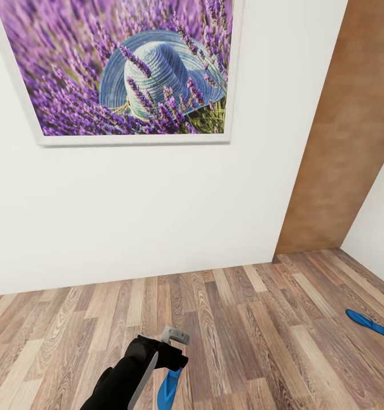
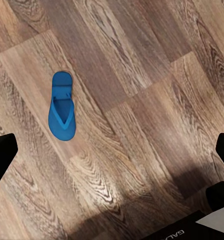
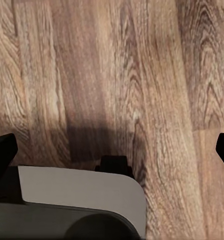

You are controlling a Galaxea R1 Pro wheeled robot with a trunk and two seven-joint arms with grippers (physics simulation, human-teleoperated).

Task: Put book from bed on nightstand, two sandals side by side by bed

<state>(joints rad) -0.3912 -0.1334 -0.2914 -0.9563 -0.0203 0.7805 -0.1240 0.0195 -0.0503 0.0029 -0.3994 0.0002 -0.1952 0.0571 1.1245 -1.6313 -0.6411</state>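
Observation:
Two bright blue sandals lie on the wood-plank floor. One sandal (image 1: 367, 322) is far off at the right, close to the side wall. The other sandal (image 1: 169, 388) lies just below my left arm (image 1: 149, 364) and is partly covered by it. In the left wrist view this sandal (image 2: 62, 106) lies flat, strap up, well below my left gripper (image 2: 112, 155), which is open and empty. My right gripper (image 3: 112, 150) is open too, over bare planks. The book, the bed and the nightstand are out of view.
A white wall with a large framed lavender-and-hat picture (image 1: 123, 68) stands straight ahead. A brown wooden door (image 1: 343, 136) is at the right, beside a white side wall. Part of my own grey body (image 3: 77, 200) shows under the right gripper.

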